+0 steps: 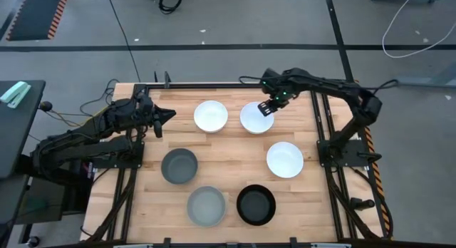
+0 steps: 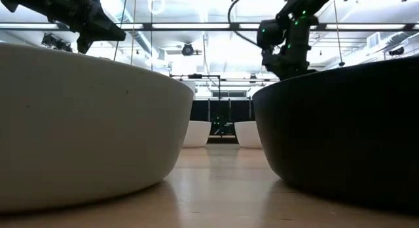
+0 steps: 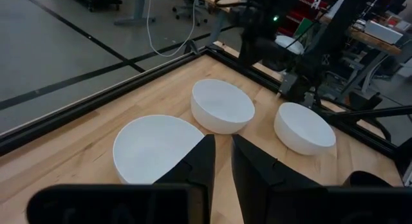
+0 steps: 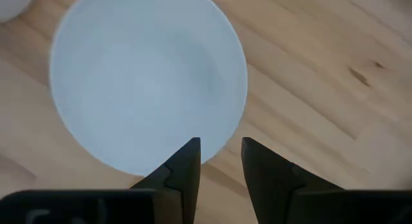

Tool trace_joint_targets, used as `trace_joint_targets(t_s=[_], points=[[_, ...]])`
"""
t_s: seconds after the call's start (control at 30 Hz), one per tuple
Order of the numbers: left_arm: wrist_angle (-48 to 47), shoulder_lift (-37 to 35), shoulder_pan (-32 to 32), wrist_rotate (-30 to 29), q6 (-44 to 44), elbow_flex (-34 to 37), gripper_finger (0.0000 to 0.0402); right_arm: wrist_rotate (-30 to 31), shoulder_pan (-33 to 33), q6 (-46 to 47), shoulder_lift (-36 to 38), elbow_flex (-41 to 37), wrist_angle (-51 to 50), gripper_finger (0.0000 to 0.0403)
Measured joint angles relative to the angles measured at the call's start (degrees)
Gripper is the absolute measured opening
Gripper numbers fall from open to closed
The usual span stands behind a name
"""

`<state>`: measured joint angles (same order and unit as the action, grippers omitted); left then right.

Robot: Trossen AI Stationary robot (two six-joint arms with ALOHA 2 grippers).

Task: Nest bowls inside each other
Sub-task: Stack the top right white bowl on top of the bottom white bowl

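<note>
Directly beneath right gripper (image 4: pixel 220 153), fingers parted narrowly over its rim: white bowl (image 1: pixel 256 118) near table's (image 1: pixel 228 155) far edge. Alongside, second white bowl (image 1: pixel 211 115). Near far-left corner, left gripper (image 1: pixel 162 117), fingers a narrow slit apart, empty.

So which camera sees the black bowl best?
The high view: the black bowl shows whole, empty, at the table's near edge beside the light grey-green bowl. The low view shows only its dark side wall, very close. The left wrist view catches just a sliver; the right wrist view shows none.
</note>
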<state>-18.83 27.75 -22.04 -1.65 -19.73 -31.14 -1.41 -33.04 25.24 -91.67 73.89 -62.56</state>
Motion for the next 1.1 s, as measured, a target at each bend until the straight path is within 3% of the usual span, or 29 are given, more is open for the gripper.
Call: trace_joint_targets(t_s=[0.2,0.77,1.1], points=[[0.0,0.0,0.0,0.0,0.0,0.0,0.0056,-3.2,-0.9,-1.1,-3.8,0.0,1.5,0.0118],[0.0,0.0,0.0,0.0,-0.6,0.0,0.0059,-4.1,-7.2,-2.9,-7.9,0.0,5.3,0.0114],[0.0,0.0,0.0,0.0,-0.5,0.0,0.0065,-6.3,-5.5,-3.2,-8.2,-1.1,7.0,0.011]])
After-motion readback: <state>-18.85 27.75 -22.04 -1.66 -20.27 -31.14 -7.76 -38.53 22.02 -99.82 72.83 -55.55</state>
